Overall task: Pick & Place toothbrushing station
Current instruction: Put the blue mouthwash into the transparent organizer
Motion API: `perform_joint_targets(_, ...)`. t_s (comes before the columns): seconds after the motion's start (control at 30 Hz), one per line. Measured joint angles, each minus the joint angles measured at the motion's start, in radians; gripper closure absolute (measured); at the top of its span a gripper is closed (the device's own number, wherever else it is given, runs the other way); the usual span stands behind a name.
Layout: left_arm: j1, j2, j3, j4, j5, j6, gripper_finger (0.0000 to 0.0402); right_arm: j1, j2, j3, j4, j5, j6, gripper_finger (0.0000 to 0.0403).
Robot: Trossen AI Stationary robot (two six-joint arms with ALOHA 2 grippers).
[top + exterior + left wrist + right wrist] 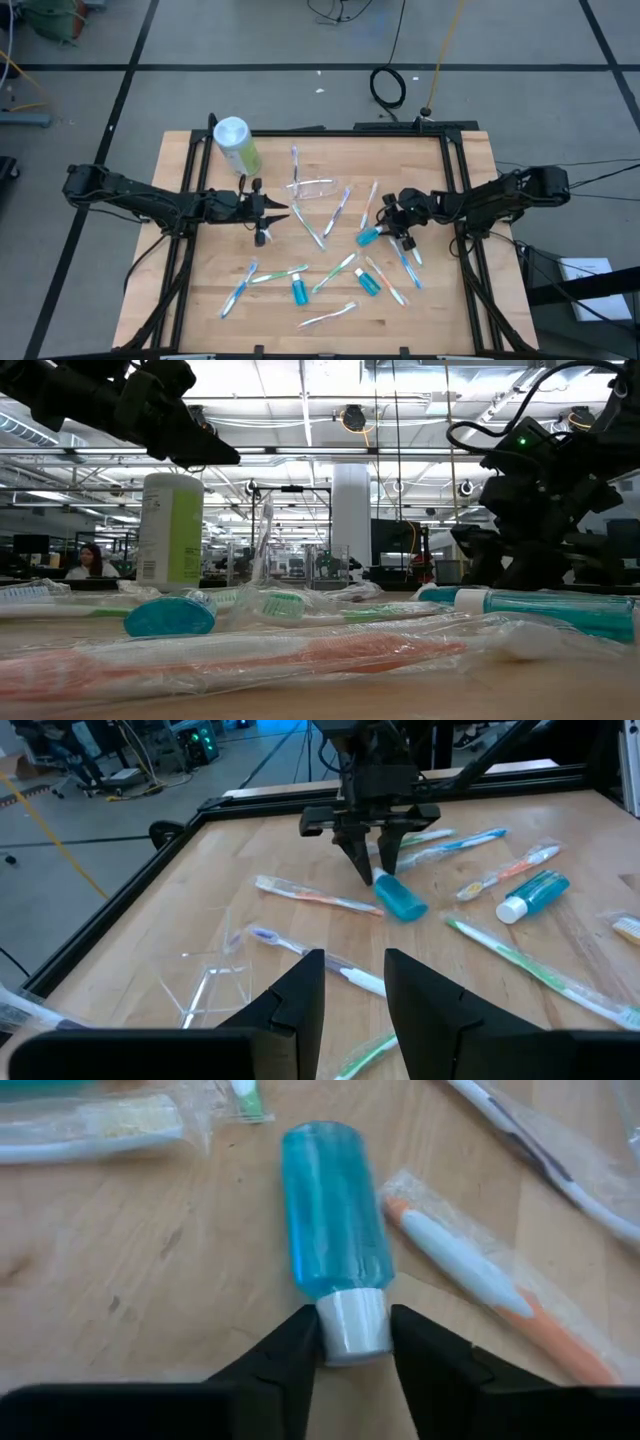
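Right claw (352, 1342) grasping blue tube (333, 1210) by white cap | left claw (354, 988) released | tube's far end in view

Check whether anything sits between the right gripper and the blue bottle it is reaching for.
Nothing visible does. The right gripper already has its fingers on either side of the white cap of the blue bottle, which lies flat on the table. A wrapped orange toothbrush lies beside the bottle, outside the fingers.
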Motion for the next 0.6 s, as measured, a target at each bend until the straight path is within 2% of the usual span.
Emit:
perform_joint_targets(0.2, 0.0, 0.0, 0.0, -0.001, 0.0, 0.003, 0.0289, 0.0, 0.0, 0.028, 0.021, 0.03, -0.103, 0.0316)
perform_joint_targets(0.4, 0.0, 0.0, 0.0, -0.001, 0.0, 0.007, 0.0289, 0.03, -0.003, 0.125, 0.015, 0.03, -0.157, 0.0293)
perform_joint_targets(0.47, 0.0, 0.0, 0.0, -0.001, 0.0, 0.02, 0.0289, 0.05, -0.003, 0.194, -0.058, 0.041, -0.226, 0.0288)
perform_joint_targets(0.53, 0.0, 0.0, 0.0, -0.001, 0.0, 0.038, 0.0289, 0.073, -0.003, 0.281, -0.173, 0.116, -0.334, 0.029)
perform_joint_targets(0.6, 0.0, 0.0, 0.0, -0.001, 0.0, 0.055, 0.0289, 0.091, 0.001, 0.371, -0.281, 0.24, -0.464, 0.0298)
